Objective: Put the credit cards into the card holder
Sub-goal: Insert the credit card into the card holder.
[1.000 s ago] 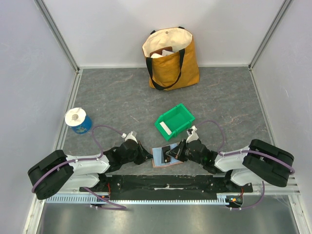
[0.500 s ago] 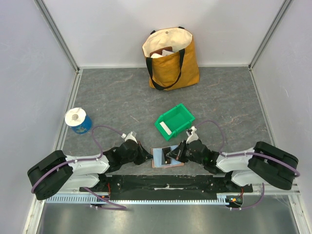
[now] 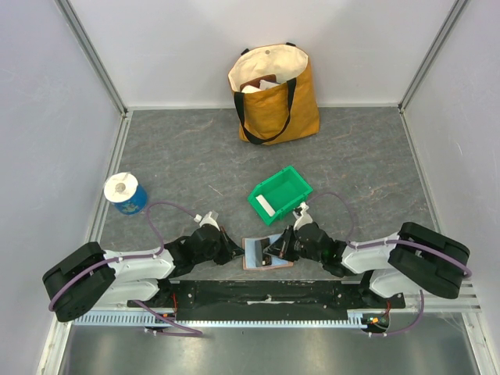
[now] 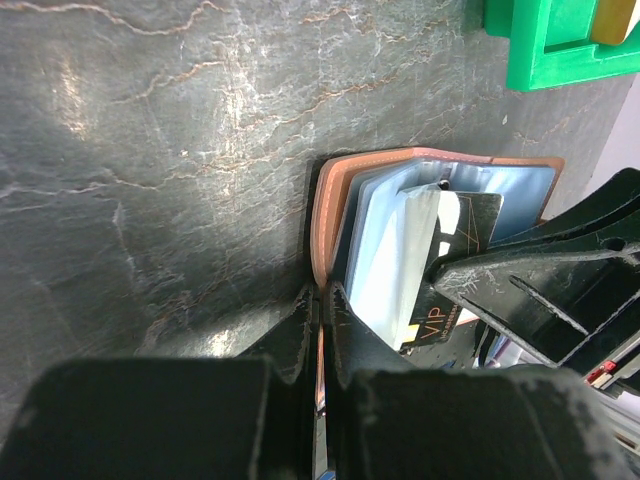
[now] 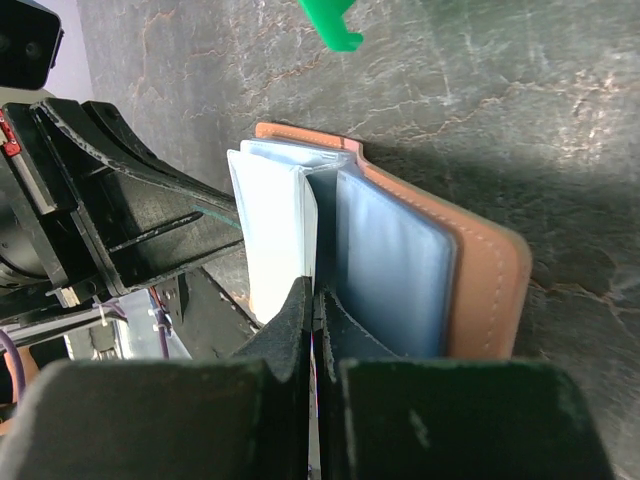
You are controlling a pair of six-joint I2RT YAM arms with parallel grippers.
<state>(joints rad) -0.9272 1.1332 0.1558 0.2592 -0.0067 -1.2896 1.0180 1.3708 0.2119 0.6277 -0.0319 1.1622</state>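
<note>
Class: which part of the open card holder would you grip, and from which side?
The card holder's brown cover edge, approached low from the left side: that flap is thin and exposed, while blue sleeves stand up at the middle.

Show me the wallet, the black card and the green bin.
wallet (image 4: pixel 322 218): left wrist view, on the brown outer cover's edge.
black card (image 4: pixel 468 218): left wrist view, on its upper end, above the other arm's fingers.
green bin (image 3: pixel 286 191): top external view, on its bare floor.

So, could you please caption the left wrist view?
Left gripper pinches the open card holder; right gripper holds a black card at its sleeves.
</note>
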